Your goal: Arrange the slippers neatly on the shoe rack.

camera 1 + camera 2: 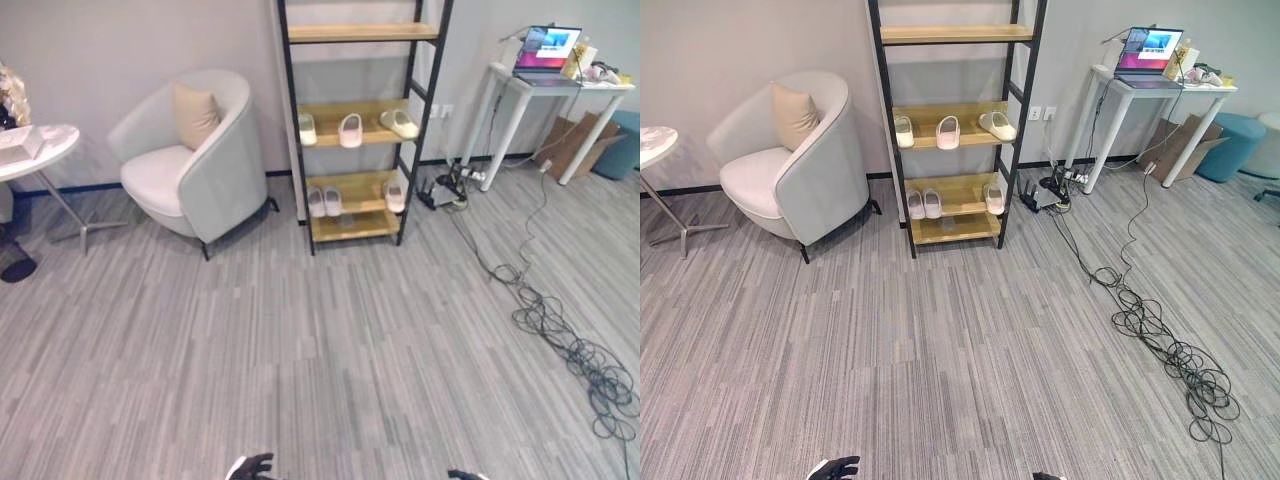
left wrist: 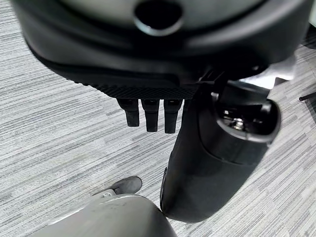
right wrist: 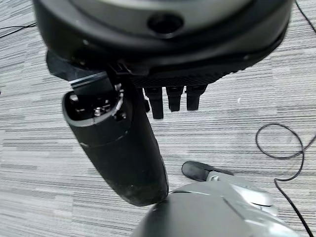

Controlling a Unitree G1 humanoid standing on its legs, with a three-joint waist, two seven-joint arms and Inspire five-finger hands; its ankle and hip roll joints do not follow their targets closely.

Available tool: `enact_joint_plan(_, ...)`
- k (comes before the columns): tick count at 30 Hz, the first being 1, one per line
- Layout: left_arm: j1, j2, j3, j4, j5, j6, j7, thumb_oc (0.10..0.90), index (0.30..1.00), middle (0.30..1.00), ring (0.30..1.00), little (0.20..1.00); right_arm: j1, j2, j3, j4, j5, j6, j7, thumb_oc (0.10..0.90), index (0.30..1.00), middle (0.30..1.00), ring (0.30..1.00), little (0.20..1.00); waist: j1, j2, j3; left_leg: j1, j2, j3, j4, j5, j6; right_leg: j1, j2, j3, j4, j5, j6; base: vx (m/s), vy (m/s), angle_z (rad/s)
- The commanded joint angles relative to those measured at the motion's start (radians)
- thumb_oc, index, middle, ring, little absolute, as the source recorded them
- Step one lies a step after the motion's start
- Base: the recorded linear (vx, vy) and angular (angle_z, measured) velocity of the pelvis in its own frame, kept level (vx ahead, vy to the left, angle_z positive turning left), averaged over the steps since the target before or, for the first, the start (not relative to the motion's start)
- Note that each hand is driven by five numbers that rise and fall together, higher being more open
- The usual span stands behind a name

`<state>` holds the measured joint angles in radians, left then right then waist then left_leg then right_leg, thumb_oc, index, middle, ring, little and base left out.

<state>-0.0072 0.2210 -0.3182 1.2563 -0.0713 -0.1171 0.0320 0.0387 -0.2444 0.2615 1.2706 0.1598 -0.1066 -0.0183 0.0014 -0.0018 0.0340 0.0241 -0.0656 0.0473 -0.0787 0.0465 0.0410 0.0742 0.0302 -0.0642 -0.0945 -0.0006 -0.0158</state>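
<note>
I see the shoe rack [image 1: 350,130] standing against the far wall, a black frame with wooden shelves. On its middle shelf [image 1: 345,118] there are three slippers: a pale slipper [image 1: 307,128] at the left, a white slipper [image 1: 350,130] in the middle, and a cream slipper [image 1: 399,123] at the right, which lies turned at an angle to the other two. On the shelf below [image 1: 350,190], a pair of white slippers [image 1: 324,201] stands side by side at the left, touching or nearly touching, and a single slipper [image 1: 395,195] stands well apart from them at the right end. The top shelf [image 1: 362,32] and the lowest shelf [image 1: 355,226] carry nothing that I can make out.

My left robot hand [image 2: 148,108] hangs over the grey plank floor [image 1: 300,340] and holds nothing; in the left wrist view its fingers point straight down in a row, relaxed. The right robot hand [image 3: 173,96] is the same in its own wrist view: fingers straight, thumb standing out, nothing between them. Both hands are at the bottom edge of the head views, far from the rack.

To the left of the rack is a pale armchair [image 1: 190,160] with a beige cushion [image 1: 194,114]. At the far left is a round white side table [image 1: 35,150]. To the right of the rack stands a white desk [image 1: 555,95] with an open laptop [image 1: 547,50], and black cables [image 1: 560,330] lie in loops on the floor.
</note>
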Motion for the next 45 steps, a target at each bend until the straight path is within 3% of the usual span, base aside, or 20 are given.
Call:
enact_joint_plan(1, -0.073, -0.032, 0.008, 0.046, 0.006, -0.034, -0.012, 0.800, 0.900, 0.900, 0.900, 0.900, -0.028, -0.034, 0.039, 0.013, -0.019, -0.019, 0.003, 0.800, 0.900, 0.900, 0.900, 0.900, -0.006, -0.021, -0.007, 0.059, 0.063, -0.117, -0.009, -0.073, -0.080, 0.016, -0.045, 0.033, 0.023, -0.049, 0.093, 0.00, 0.000, 0.00)
enact_joint_plan(9, -0.073, -0.035, 0.011, 0.050, -0.012, -0.029, -0.014, 0.800, 0.900, 0.900, 0.900, 0.900, -0.027, -0.033, 0.037, 0.018, -0.016, -0.017, 0.005, 0.800, 0.900, 0.900, 0.900, 0.900, -0.012, -0.020, 0.004, 0.056, 0.075, -0.124, 0.009, -0.077, -0.086, 0.006, -0.036, 0.039, 0.050, -0.065, 0.082, 0.01, -0.040, 0.00)
enact_joint_plan(15, -0.088, -0.034, 0.003, 0.043, -0.028, -0.031, -0.014, 0.800, 0.900, 0.900, 0.900, 0.900, -0.038, -0.036, 0.025, 0.005, 0.026, -0.021, 0.009, 0.800, 0.900, 0.900, 0.900, 0.900, -0.015, -0.033, 0.052, -0.029, 0.098, -0.091, 0.211, -0.110, -0.127, -0.006, -0.027, 0.053, 0.094, -0.091, 0.060, -0.01, -0.062, 0.00)
enact_joint_plan(21, -0.087, -0.036, -0.002, 0.041, -0.041, -0.034, -0.011, 0.800, 0.900, 0.900, 0.900, 0.900, -0.041, -0.043, 0.018, -0.009, 0.062, -0.025, 0.005, 0.800, 0.900, 0.900, 0.900, 0.900, -0.005, -0.047, 0.085, -0.153, 0.100, -0.075, 0.402, -0.046, -0.119, 0.019, -0.027, 0.060, 0.097, -0.092, 0.044, 0.05, -0.046, -0.16)
enact_joint_plan(25, -0.080, -0.039, 0.002, 0.050, -0.038, -0.033, -0.008, 0.800, 0.900, 0.900, 0.900, 0.900, -0.038, -0.047, 0.009, -0.016, 0.074, -0.030, 0.005, 0.800, 0.900, 0.900, 0.900, 0.900, -0.001, -0.055, 0.080, -0.200, 0.082, -0.028, 0.326, -0.077, -0.100, 0.035, -0.032, 0.063, 0.078, -0.106, 0.049, 0.17, 0.011, 0.01)
enact_joint_plan(26, -0.072, -0.041, 0.003, 0.055, -0.033, -0.034, -0.009, 0.800, 0.900, 0.900, 0.900, 0.900, -0.039, -0.046, 0.006, -0.023, 0.082, -0.031, 0.000, 0.800, 0.900, 0.900, 0.900, 0.900, 0.011, -0.052, 0.076, -0.236, 0.068, -0.008, 0.260, -0.045, -0.095, 0.058, -0.023, 0.078, 0.059, -0.116, 0.052, 0.23, 0.046, -0.01)
enact_joint_plan(29, -0.069, -0.040, 0.006, 0.055, -0.039, -0.039, -0.003, 0.800, 0.900, 0.900, 0.900, 0.900, -0.050, -0.041, 0.009, -0.032, 0.088, -0.032, -0.003, 0.800, 0.900, 0.900, 0.900, 0.900, 0.038, -0.042, 0.080, -0.289, 0.044, -0.030, 0.202, 0.016, -0.105, 0.088, -0.001, 0.128, 0.054, -0.130, 0.048, 0.22, 0.048, -0.04)
enact_joint_plan(34, -0.045, -0.036, 0.028, 0.073, -0.043, -0.035, -0.007, 0.800, 0.900, 0.900, 0.900, 0.900, -0.042, -0.032, 0.003, -0.034, 0.079, -0.032, 0.002, 0.800, 0.900, 0.900, 0.900, 0.900, 0.049, -0.054, 0.048, -0.258, 0.023, -0.049, 0.193, -0.007, -0.078, 0.118, -0.023, 0.165, 0.085, -0.162, 0.062, 0.27, 0.099, -0.65)
enact_joint_plan(36, -0.042, -0.033, 0.037, 0.068, -0.048, -0.036, -0.009, 0.800, 0.900, 0.900, 0.900, 0.900, -0.047, -0.028, 0.000, -0.029, 0.065, -0.028, 0.013, 0.800, 0.900, 0.900, 0.900, 0.900, 0.063, -0.060, 0.034, -0.225, 0.016, -0.037, 0.195, -0.039, -0.049, 0.089, -0.060, 0.162, 0.201, -0.149, 0.099, 0.25, 0.124, -0.54)
enact_joint_plan(38, -0.049, -0.032, 0.033, 0.058, -0.050, -0.037, -0.007, 0.800, 0.900, 0.900, 0.900, 0.900, -0.061, -0.028, -0.001, -0.033, 0.057, -0.026, 0.015, 0.800, 0.900, 0.900, 0.900, 0.900, 0.068, -0.063, 0.043, -0.193, 0.006, -0.028, 0.200, -0.064, -0.025, 0.021, -0.092, 0.144, 0.351, -0.060, 0.146, 0.17, 0.083, -0.29)
enact_joint_plan(39, -0.049, -0.032, 0.033, 0.058, -0.050, -0.037, -0.007, 0.800, 0.900, 0.900, 0.900, 0.900, -0.061, -0.028, -0.001, -0.033, 0.057, -0.026, 0.015, 0.800, 0.900, 0.900, 0.900, 0.900, 0.068, -0.063, 0.043, -0.193, 0.006, -0.028, 0.200, -0.064, -0.025, 0.021, -0.093, 0.144, 0.352, -0.061, 0.146, 0.18, 0.072, -0.19)
enact_joint_plan(40, -0.066, -0.024, 0.025, 0.044, -0.055, -0.036, -0.006, 0.800, 0.900, 0.900, 0.900, 0.900, -0.078, -0.026, 0.004, -0.044, 0.058, -0.027, 0.016, 0.800, 0.900, 0.900, 0.900, 0.900, 0.053, -0.056, 0.060, -0.144, 0.002, -0.043, 0.196, -0.089, 0.000, -0.055, -0.097, 0.145, 0.505, 0.061, 0.183, 0.21, 0.072, -0.24)
enact_joint_plan(42, -0.070, -0.021, 0.022, 0.041, -0.055, -0.035, -0.007, 0.800, 0.900, 0.900, 0.900, 0.900, -0.080, -0.024, 0.002, -0.046, 0.056, -0.026, 0.015, 0.800, 0.900, 0.900, 0.900, 0.900, 0.047, -0.047, 0.067, -0.124, 0.005, -0.053, 0.197, -0.102, 0.008, -0.084, -0.100, 0.130, 0.552, 0.068, 0.185, 0.26, 0.069, -0.04)
enact_joint_plan(43, -0.074, -0.019, 0.022, 0.035, -0.059, -0.037, -0.002, 0.800, 0.900, 0.900, 0.900, 0.900, -0.081, -0.021, 0.001, -0.047, 0.054, -0.027, 0.011, 0.800, 0.900, 0.900, 0.900, 0.900, 0.037, -0.023, 0.067, -0.074, 0.018, -0.077, 0.181, -0.122, 0.013, -0.156, -0.108, 0.085, 0.580, 0.047, 0.161, 0.33, 0.036, 0.24)
enact_joint_plan(45, -0.077, -0.021, 0.023, 0.037, -0.059, -0.037, -0.004, 0.800, 0.900, 0.900, 0.900, 0.900, -0.079, -0.022, 0.002, -0.046, 0.055, -0.029, 0.010, 0.800, 0.900, 0.900, 0.900, 0.900, 0.017, -0.014, 0.065, -0.017, 0.023, -0.104, 0.154, -0.148, 0.011, -0.216, -0.113, 0.040, 0.517, -0.010, 0.138, 0.37, -0.011, 0.11)
